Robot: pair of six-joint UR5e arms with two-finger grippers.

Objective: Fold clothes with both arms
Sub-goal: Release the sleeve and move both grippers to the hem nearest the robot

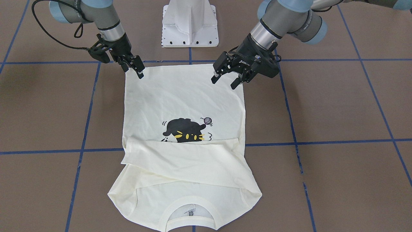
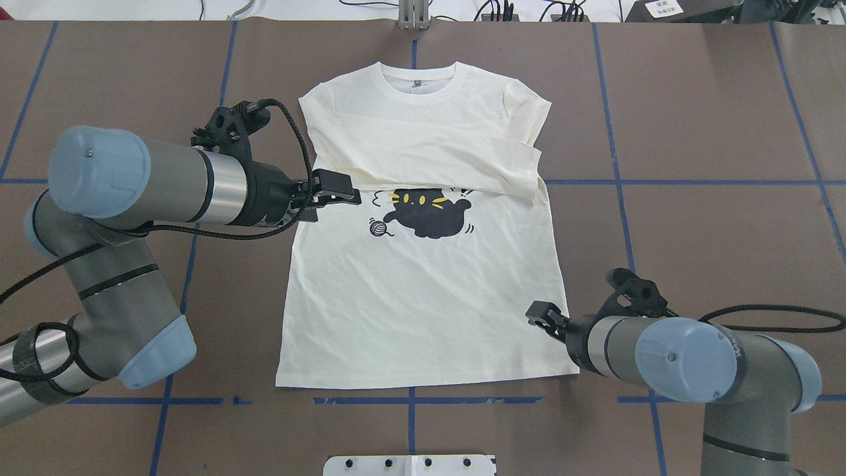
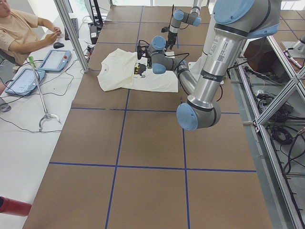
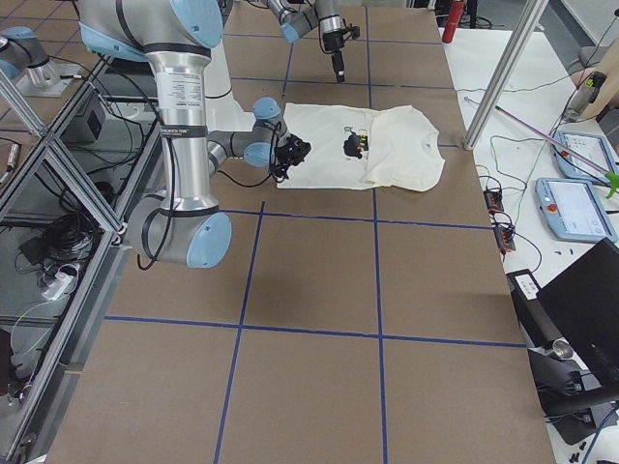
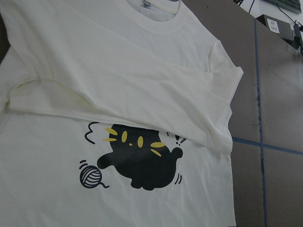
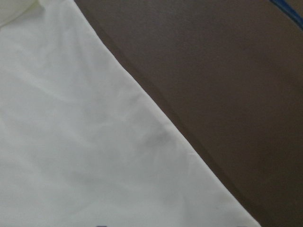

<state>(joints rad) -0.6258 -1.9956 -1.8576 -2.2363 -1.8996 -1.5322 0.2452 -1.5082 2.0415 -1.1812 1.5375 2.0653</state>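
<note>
Folded sleeves (image 1: 180, 161) cover the upper part of the cat print (image 1: 185, 130); what lies under them cannot be seen. The collar (image 1: 190, 201) is cropped by the front-facing view's lower edge. The right wrist view is blurred: only an edge of the T-shirt (image 6: 71, 142) on the surface (image 6: 213, 71). The overhead view's lower edge crops the pedestal (image 2: 410, 465). In the side views the jaws are too small to judge.

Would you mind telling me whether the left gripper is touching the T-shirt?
Apart. The left wrist view shows the T-shirt from well above, cat print and collar included, so the left gripper hangs clear.
</note>
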